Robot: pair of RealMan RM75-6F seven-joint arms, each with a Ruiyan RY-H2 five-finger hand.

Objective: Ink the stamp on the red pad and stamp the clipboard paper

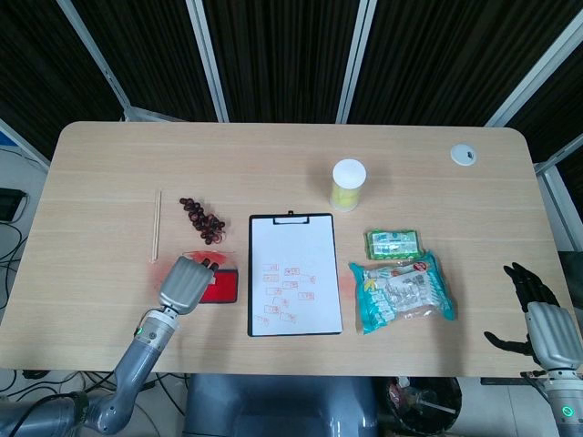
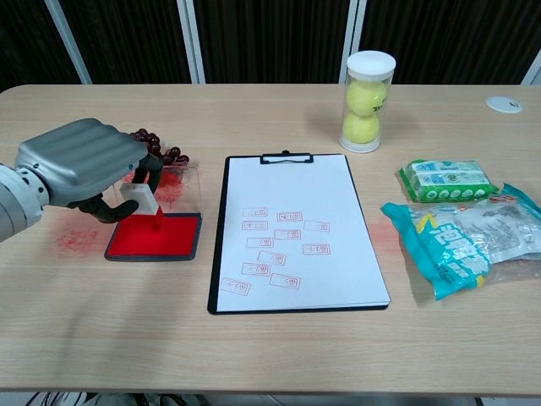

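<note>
Left robot hand (image 2: 84,165): fingers curled round the stamp (image 2: 145,201), holding it over the red ink pad (image 2: 161,236); the wrist comes in from the table's left near edge.
Stamp: roughly upright, pale body above and red base below, its long axis pointing down at the pad. Whether the base touches the ink I cannot tell; it looks touching or just above the pad's far edge.
Red ink pad: lies flat just left of the clipboard (image 2: 297,237), its clear lid (image 2: 173,182) open behind it and smeared red.
Key relation: the clipboard paper (image 1: 293,273) lies to the right of the stamp, just beside the pad, so the coming move looks like a press down, then a short carry rightward. The left hand is much the nearer.
Paper: already bears several red stamp marks in its lower half; the upper half is bare.
Right robot hand (image 1: 537,314): at the table's right near corner, well apart, fingers spread and holding nothing.
Around: grapes (image 2: 156,148) just behind the lid, a wooden stick (image 1: 156,225) further left, red smudges on the table (image 2: 279,355).
Far side: a tennis ball tube (image 2: 368,89), snack packets (image 2: 461,233) right of the clipboard.
In the way: nothing between pad and paper, as I judge it.
</note>
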